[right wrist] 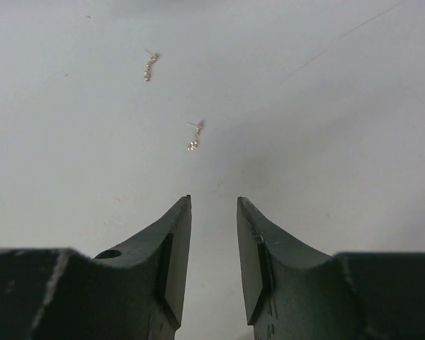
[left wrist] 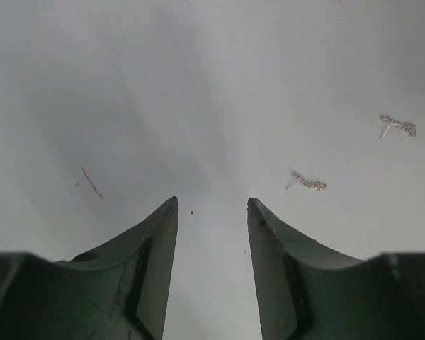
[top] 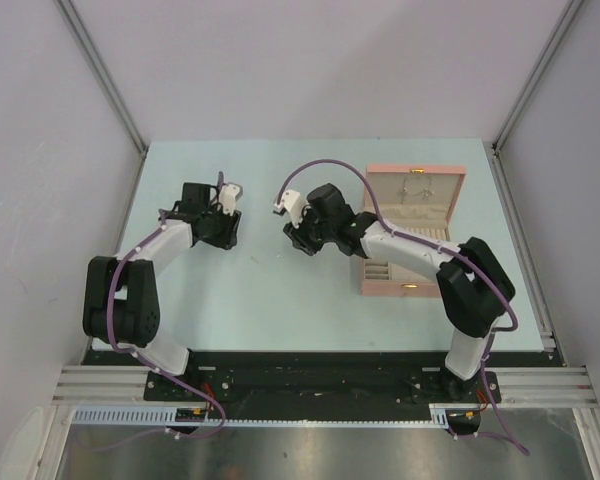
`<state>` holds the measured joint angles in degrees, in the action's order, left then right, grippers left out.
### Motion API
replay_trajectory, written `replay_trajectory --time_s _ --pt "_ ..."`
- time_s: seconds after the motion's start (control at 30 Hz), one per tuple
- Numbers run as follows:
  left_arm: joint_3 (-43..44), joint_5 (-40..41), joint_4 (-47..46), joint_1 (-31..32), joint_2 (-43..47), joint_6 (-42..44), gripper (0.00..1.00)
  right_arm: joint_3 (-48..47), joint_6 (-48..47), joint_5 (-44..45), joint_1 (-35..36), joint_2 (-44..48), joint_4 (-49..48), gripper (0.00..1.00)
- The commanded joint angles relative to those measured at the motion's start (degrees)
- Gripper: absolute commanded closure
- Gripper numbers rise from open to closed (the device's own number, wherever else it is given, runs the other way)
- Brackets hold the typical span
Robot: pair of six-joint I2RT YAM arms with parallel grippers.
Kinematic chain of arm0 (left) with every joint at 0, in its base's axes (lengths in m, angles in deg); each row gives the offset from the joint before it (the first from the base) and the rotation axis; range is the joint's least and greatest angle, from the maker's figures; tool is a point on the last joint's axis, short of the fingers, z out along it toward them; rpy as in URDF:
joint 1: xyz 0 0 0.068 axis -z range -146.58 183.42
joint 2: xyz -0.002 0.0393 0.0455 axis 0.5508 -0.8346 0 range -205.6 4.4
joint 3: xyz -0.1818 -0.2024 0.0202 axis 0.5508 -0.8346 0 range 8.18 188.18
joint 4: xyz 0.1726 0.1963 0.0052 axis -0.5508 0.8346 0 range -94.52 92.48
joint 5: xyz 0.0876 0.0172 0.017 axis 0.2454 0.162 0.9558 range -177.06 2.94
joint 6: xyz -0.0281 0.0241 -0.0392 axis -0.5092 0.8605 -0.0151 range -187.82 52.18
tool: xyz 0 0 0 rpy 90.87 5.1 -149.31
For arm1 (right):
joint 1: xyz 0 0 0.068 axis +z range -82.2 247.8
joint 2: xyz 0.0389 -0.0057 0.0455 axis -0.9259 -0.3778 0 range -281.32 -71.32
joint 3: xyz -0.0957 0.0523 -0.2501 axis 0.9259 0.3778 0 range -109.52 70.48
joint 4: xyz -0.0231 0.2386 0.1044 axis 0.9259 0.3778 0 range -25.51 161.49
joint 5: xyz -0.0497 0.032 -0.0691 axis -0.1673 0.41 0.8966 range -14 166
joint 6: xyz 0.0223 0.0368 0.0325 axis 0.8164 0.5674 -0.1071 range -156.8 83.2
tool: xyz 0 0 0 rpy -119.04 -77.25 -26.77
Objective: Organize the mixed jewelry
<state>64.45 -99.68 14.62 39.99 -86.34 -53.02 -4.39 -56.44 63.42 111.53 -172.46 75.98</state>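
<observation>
Before any pickup, we held the left gripper (left wrist: 212, 200) and right gripper (right wrist: 214, 198) parted and empty; next, we judged, the tiny silvery drop earring (right wrist: 194, 136) needed a precise pinch.

The left arm (top: 130, 290) and right arm (top: 475, 285) bend toward the frame's middle. The left gripper (left wrist: 212, 203) and right gripper (right wrist: 214, 200) have their fingers apart.

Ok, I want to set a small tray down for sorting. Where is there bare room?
The table is bare in the near middle, between the left arm and the right arm, and along the far edge beyond both. It is crowded between the left gripper and right gripper, where two earrings lie. The pink box fills the right side.
</observation>
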Motion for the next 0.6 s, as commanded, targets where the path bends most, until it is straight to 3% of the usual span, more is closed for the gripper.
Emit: replay_trajectory --time_s 0.0,0.57 --pt "0.8 -0.7 -1.3 -0.7 2.6 -1.1 0.51 -0.3 3.3 1.2 1.4 -3.5 -7.9 0.64" --pt "0.2 -1.6 -1.4 -1.6 3.0 -1.0 0.51 -4.4 5.5 3.3 4.0 -15.0 -13.8 0.66"
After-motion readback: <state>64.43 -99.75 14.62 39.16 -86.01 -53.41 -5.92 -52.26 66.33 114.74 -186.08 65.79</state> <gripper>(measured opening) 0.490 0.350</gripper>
